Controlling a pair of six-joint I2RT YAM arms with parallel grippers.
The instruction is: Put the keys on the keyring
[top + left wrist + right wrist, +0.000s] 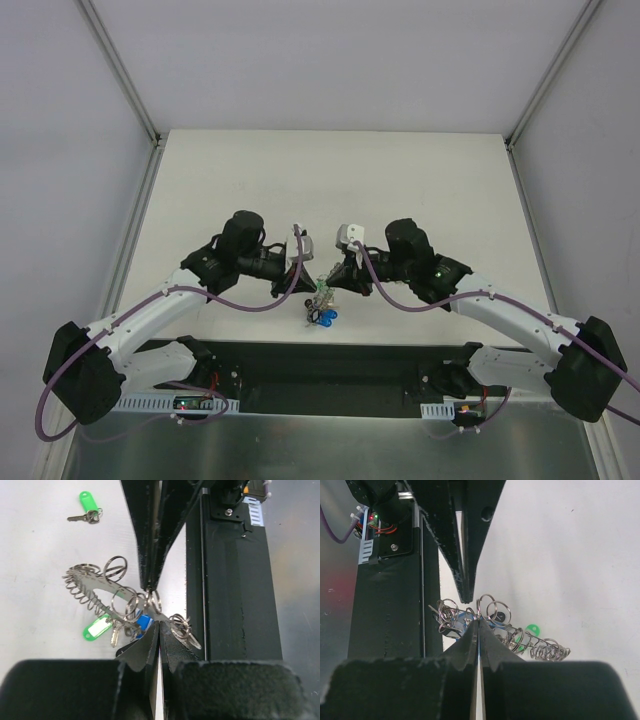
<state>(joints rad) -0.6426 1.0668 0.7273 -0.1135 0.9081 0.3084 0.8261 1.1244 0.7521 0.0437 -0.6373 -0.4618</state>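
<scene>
The keyring (102, 586) is a flat grey metal piece fringed with small wire rings, held well above the white table between both arms (322, 303). Keys with a green tag (97, 629) and a blue tag (144, 622) hang from it. My left gripper (159, 623) is shut on the keyring's flat edge. My right gripper (479, 620) is shut on it from the opposite side, at the foot of a small wire ring (487, 606). In the top view the left gripper (308, 292) and the right gripper (332, 286) meet tip to tip. A loose key with a green head (88, 506) lies apart on the table.
The black base plate (320, 365) runs along the table's near edge, right beside the keyring (235, 590). Grey walls and frame posts (120, 70) enclose the white table (330, 180) on three sides.
</scene>
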